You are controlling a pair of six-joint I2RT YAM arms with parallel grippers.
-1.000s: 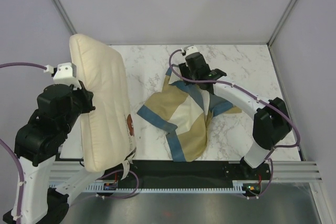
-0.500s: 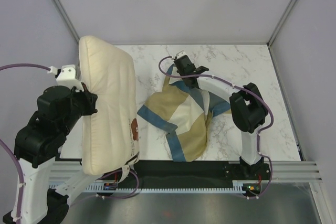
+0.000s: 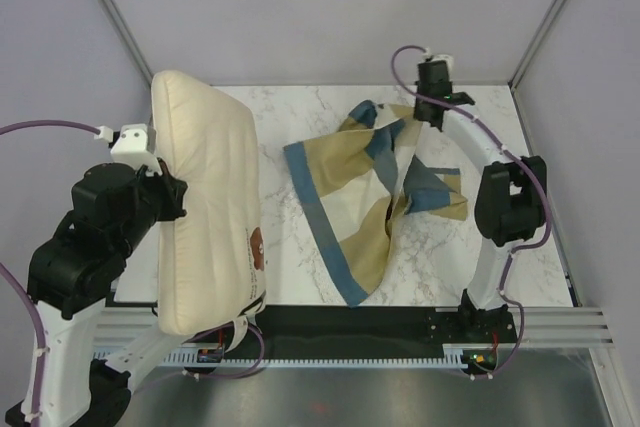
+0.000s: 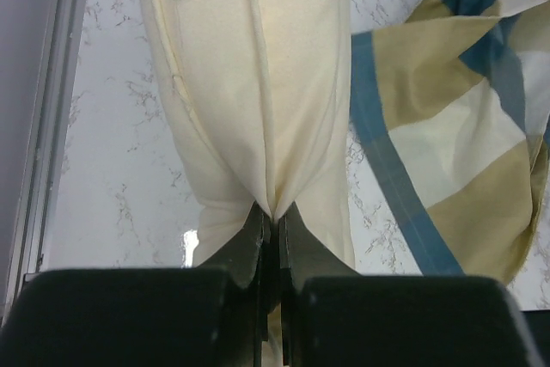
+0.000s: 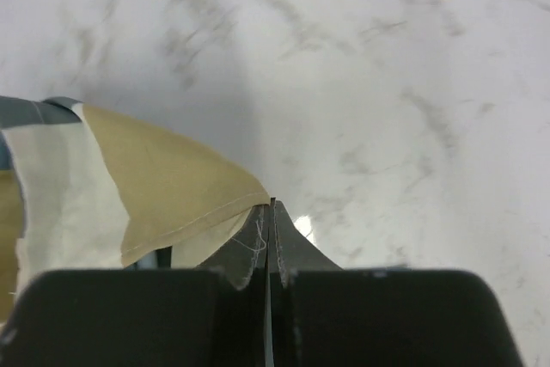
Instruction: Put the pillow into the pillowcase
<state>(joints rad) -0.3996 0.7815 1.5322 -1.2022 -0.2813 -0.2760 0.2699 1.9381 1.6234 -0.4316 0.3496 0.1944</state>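
The cream pillow stands on edge at the table's left, its small brown bear face low near the front. My left gripper is shut on a gathered fold of the pillow; from above, that gripper is plainly seen at its left edge. The checked blue, tan and cream pillowcase is stretched from mid-table up toward the back right. There my right gripper holds its upper corner. In the right wrist view the jaws are shut with the pillowcase's tan corner pinched at the tips.
The marble table top is boxed in by grey walls behind and at both sides. A metal rail with both arm bases runs along the near edge. The right arm reaches along the table's right side.
My right gripper shut on the pillowcase's edge and swung to the back right, lifting and spreading the cloth. The pillow leaned slightly right, then stayed still in the left gripper.
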